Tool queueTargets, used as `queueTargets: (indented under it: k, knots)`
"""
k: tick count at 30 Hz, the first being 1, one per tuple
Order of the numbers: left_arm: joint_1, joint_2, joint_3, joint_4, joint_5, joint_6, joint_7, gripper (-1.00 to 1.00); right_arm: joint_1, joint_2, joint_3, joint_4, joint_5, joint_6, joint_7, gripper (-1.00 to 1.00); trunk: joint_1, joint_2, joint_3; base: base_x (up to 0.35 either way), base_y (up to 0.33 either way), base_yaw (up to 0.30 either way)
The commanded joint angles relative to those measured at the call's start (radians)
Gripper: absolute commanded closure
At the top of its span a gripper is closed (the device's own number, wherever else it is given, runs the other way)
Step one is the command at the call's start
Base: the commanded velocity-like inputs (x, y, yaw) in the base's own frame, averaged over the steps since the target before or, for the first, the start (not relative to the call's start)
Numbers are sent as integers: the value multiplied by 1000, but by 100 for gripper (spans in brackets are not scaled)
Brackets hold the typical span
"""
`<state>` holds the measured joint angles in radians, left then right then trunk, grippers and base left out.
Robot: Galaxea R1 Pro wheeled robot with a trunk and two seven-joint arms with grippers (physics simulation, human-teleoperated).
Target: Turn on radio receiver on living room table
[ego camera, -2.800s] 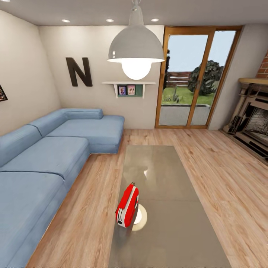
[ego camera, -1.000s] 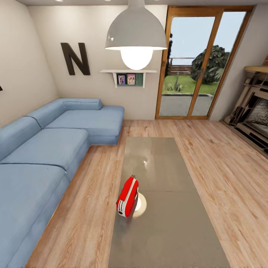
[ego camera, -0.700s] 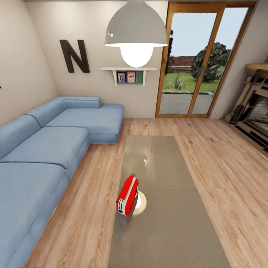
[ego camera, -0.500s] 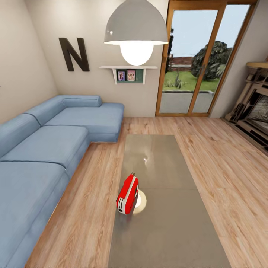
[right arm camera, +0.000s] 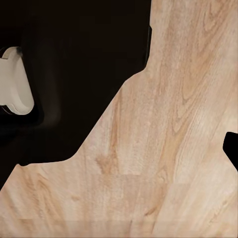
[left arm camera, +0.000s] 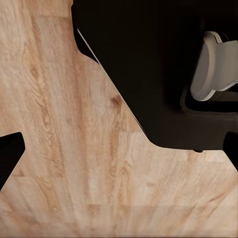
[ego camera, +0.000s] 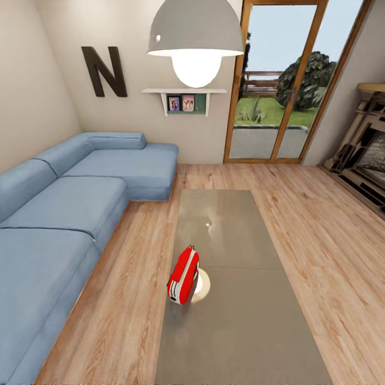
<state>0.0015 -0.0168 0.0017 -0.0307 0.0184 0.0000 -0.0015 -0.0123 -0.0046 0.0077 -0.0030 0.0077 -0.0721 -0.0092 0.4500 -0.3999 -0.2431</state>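
Starting at your far left in the head view, the blue sectional sofa (ego camera: 64, 214) runs along the beige wall and turns the corner under the dark letter N (ego camera: 104, 71). Just right of the N, a small white shelf (ego camera: 184, 92) holds two framed pictures, and the grey pendant lamp (ego camera: 195, 29) hangs in front of it with its bulb lit. Below the lamp, the table (ego camera: 240, 331) stretches away from you down the middle of the light wood floor (ego camera: 128, 267), its glossy grey-beige top mirroring the bulb as a bright round patch. The radio receiver (ego camera: 183, 275) stands upright on that top near the table's left edge, about midway along its length, touching the bright patch; you see it edge-on, red with a white-grey band, so the dial face is not readable from here. Further right, the wood-framed glass door (ego camera: 283, 80) looks out on grass and a bush, and a fireplace (ego camera: 363, 149) sits against the right wall. In the left wrist view you get wood floor and dark robot bodywork (left arm camera: 148, 64), and the right wrist view gives you much the same; for either pincer, I cannot tell whether its fingers are spread or pressed together.
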Motion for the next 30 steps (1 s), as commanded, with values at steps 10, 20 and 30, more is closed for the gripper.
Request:
queueTargets:
  k: [10,20,30]
  knots:
    - [0,0,0,0,0,0,0,-100,0,0,0,0,0,0,0,-100,0,0,-16,0,0,0]
    - [0,0,0,0,0,0,0,-100,0,0,0,0,0,0,0,-100,0,0,-33,0,0,0]
    - [0,0,0,0,0,0,0,-100,0,0,0,0,0,0,0,-100,0,0,-49,0,0,0]
